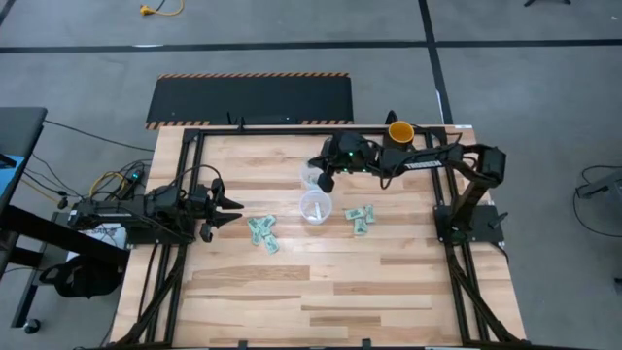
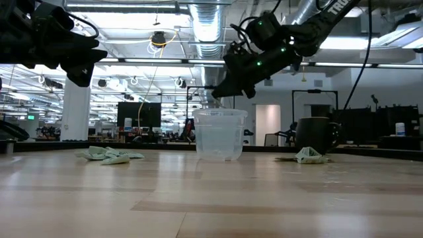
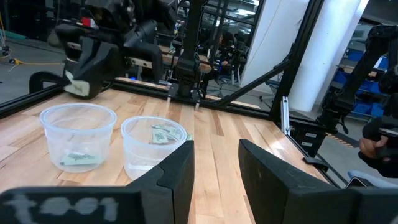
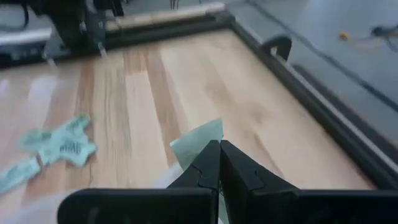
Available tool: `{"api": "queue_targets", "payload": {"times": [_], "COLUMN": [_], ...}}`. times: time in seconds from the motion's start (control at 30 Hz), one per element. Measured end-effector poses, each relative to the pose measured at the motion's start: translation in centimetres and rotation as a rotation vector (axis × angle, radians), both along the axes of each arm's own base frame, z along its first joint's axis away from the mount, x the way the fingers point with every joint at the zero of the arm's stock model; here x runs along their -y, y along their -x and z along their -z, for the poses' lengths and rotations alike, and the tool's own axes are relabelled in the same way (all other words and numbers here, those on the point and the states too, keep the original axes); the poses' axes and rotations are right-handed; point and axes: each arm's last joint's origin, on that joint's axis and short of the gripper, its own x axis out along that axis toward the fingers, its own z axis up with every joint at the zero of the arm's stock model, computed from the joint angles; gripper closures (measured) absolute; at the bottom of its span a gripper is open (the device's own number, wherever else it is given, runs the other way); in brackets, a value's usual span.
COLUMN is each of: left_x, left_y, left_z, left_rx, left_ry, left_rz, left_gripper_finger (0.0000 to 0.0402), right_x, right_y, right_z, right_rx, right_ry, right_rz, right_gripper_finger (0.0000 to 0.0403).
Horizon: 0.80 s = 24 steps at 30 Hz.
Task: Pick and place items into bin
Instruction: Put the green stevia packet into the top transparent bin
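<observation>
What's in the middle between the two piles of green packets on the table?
A clear plastic cup stands between the left packets and the right packets, seen from the high view.

Right pincer [image 1: 324, 181] raised over table centre, fingers clamped. Left pincer [image 1: 231, 209] hovering at left side, fingers parted.

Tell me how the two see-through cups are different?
The far plastic cup sits right under the right tool, which is shut on a green-and-white packet; the near plastic cup stands nearer the left tool, which is open and empty. Both are clear, upright, and each seems to hold a packet.
</observation>
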Motion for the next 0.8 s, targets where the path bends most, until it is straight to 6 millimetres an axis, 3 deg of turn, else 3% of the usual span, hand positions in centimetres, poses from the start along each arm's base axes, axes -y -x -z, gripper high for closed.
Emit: {"api": "queue_targets", "payload": {"times": [0.37,0.8], "left_x": [0.0,0.0], "left_y": [0.0,0.0], "left_z": [0.0,0.0], "left_rx": [0.0,-0.001], "left_ry": [0.0,0.0], "left_rz": [0.0,0.0], "left_gripper_finger": [0.0287,0.0288], "right_x": [-0.7,-1.1], "right_y": [0.4,0.3], "right_z": [0.9,0.7], "right_rx": [-0.11,-0.13], "right_ry": [-0.019,0.059], "right_rz": [-0.024,-0.02], "right_gripper_finger": [0.0397,0.0311]}}
